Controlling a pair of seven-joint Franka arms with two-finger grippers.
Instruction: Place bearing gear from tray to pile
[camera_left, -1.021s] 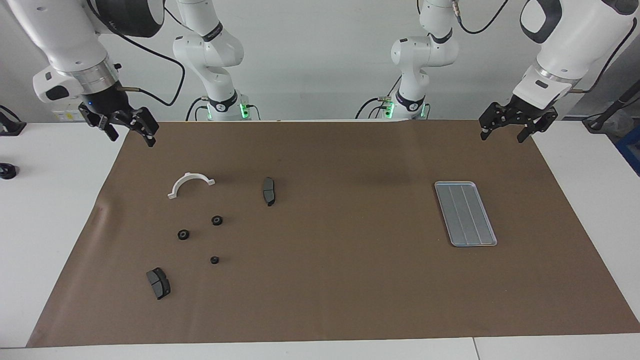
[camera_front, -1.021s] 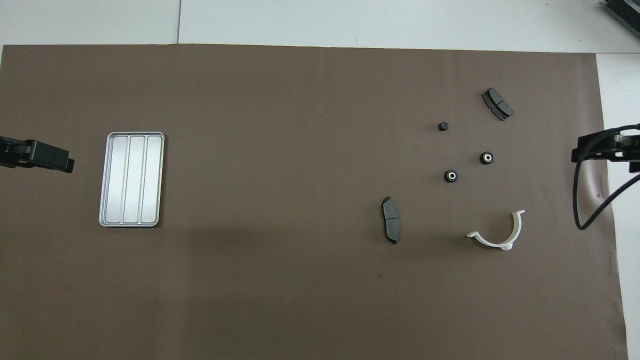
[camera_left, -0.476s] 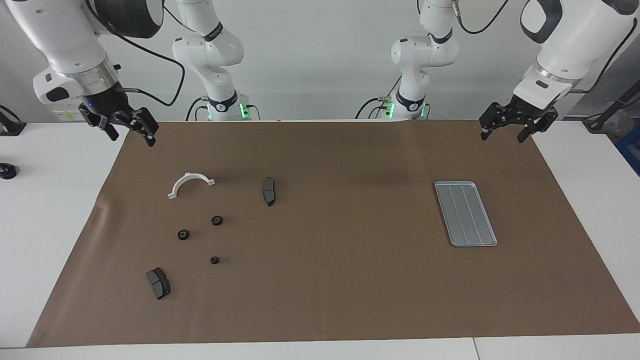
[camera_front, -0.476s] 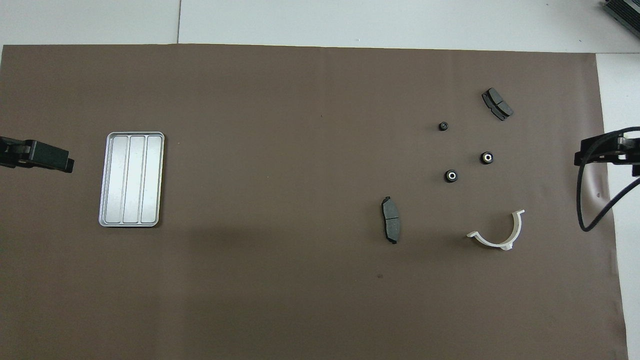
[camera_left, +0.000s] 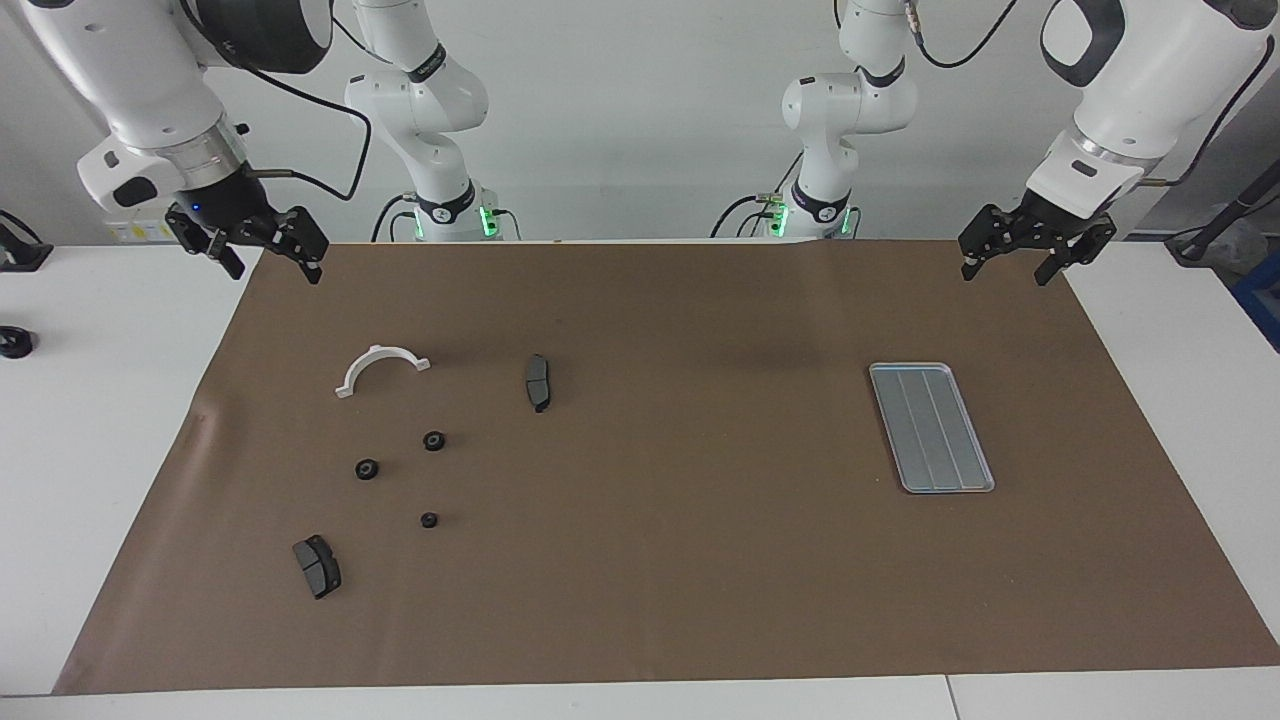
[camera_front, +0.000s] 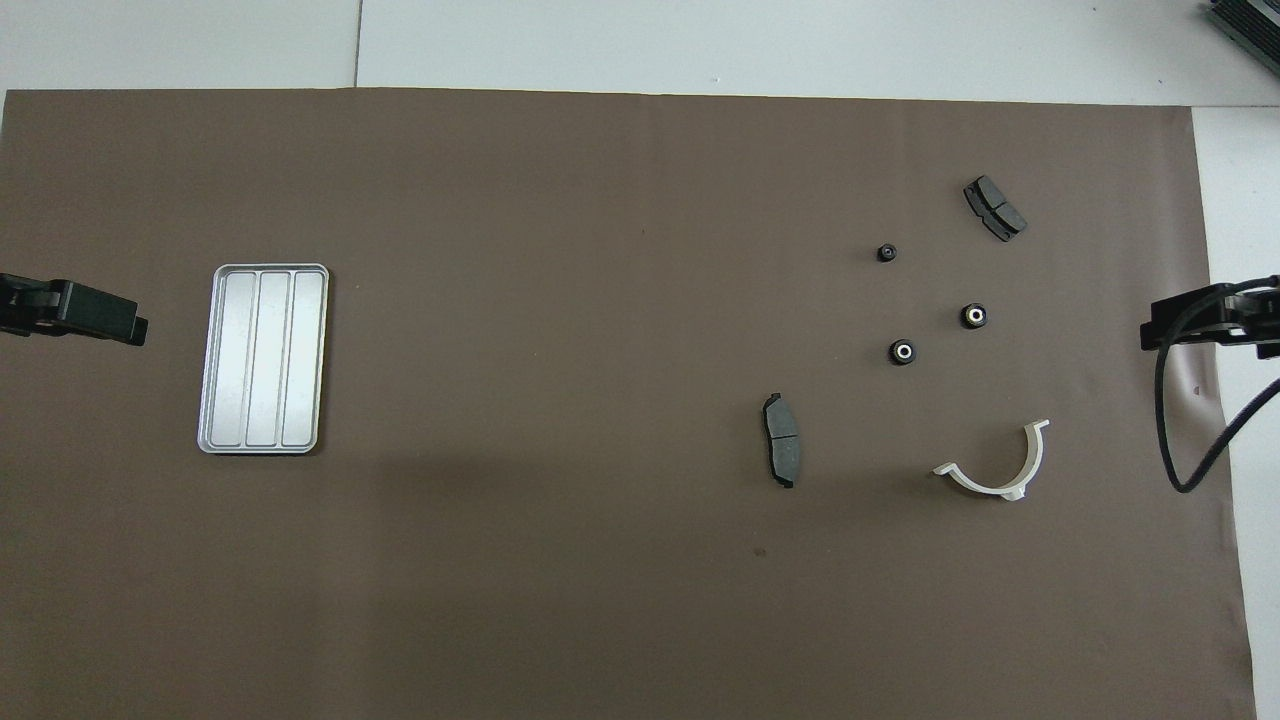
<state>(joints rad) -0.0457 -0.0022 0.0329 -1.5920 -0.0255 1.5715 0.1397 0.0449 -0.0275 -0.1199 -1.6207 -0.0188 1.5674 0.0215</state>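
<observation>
The silver ridged tray (camera_left: 931, 427) (camera_front: 263, 358) lies bare on the brown mat toward the left arm's end. Three small black bearing gears (camera_left: 434, 440) (camera_left: 367, 469) (camera_left: 429, 520) sit on the mat toward the right arm's end, within the pile: a white half-ring bracket (camera_left: 381, 366) and two dark brake pads (camera_left: 538, 382) (camera_left: 317, 566). My left gripper (camera_left: 1005, 272) (camera_front: 75, 312) hangs open and holds nothing over the mat's edge by the tray. Over the mat's edge beside the bracket, my right gripper (camera_left: 277, 270) (camera_front: 1200, 325) is open and holds nothing.
The brown mat (camera_left: 680, 560) covers most of the white table (camera_left: 90, 420). A black cable (camera_front: 1190, 440) loops down from the right arm. A small black object (camera_left: 12, 342) sits on the table at the right arm's end.
The right gripper has shifted a little and turned slightly above the mat's edge. The left arm and all the parts have stayed put.
</observation>
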